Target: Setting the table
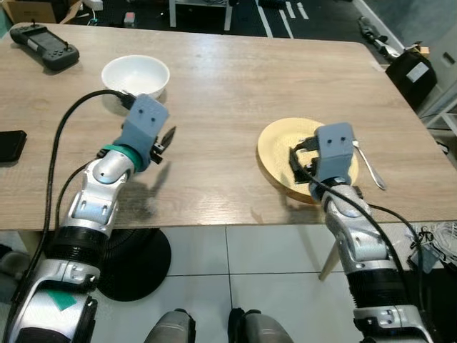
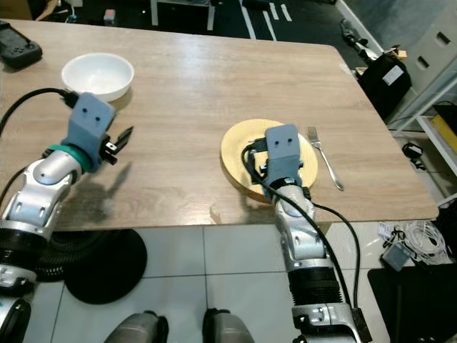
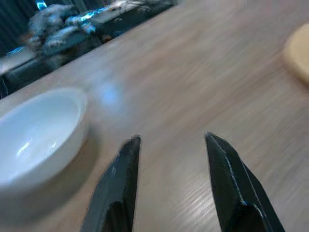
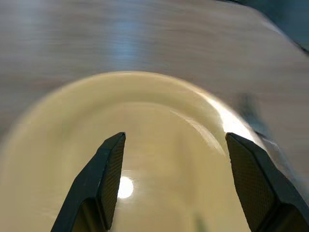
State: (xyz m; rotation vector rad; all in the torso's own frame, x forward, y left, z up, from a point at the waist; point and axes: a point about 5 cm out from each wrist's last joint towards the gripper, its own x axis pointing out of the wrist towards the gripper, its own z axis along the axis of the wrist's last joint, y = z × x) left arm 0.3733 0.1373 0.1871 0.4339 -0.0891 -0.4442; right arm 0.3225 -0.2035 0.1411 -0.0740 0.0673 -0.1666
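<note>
A white bowl [image 1: 136,75] stands on the wooden table [image 1: 235,78] at the far left. My left gripper [image 1: 166,139] hovers open just to the near right of it, above bare wood; the bowl [image 3: 38,130] lies beside its fingers [image 3: 123,164] in the left wrist view. A yellow plate [image 1: 275,143] sits near the table's front right edge, with a silver fork [image 1: 368,164] lying on the table to its right. My right gripper [image 4: 176,159] is open low over the plate [image 4: 159,121], nothing between its fingers.
A black handheld controller [image 1: 44,46] lies at the table's far left corner and a dark phone [image 1: 11,143] at the left edge. A black bag [image 1: 410,71] sits on the floor beyond the right side. A round black base [image 1: 136,264] stands under the front edge.
</note>
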